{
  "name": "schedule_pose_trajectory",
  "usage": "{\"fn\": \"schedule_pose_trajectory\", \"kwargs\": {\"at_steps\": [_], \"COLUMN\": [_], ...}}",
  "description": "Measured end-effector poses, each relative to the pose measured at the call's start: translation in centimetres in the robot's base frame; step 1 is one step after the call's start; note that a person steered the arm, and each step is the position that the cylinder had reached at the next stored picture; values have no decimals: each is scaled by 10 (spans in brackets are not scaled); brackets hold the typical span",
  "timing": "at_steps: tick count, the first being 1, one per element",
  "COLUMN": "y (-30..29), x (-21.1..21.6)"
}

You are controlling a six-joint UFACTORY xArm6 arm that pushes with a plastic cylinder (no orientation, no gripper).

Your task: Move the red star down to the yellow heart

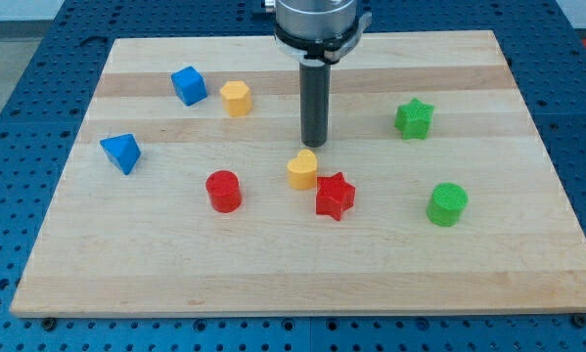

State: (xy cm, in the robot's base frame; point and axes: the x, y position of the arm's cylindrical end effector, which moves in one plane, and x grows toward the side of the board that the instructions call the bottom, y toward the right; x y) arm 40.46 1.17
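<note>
Blue cube [189, 85], yellow pentagon [236, 98], blue triangle [122, 153], red cylinder [223, 191], green star [414, 118], green cylinder [447, 204].

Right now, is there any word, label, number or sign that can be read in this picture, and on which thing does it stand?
None. The board, the red star, the yellow heart and the other blocks are all plain, and no mark shows on the rod above my tip.

A single camera looks down at an angle from in front of the wooden board [302, 284], near enough that the board almost fills the frame, with blue perforated table [19, 59] showing around its edges.
</note>
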Motion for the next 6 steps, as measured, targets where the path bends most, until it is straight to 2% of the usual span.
{"fn": "schedule_pose_trajectory", "kwargs": {"at_steps": [1,3,4,6], "y": [34,63,57,1], "x": [5,49,79,88]}}
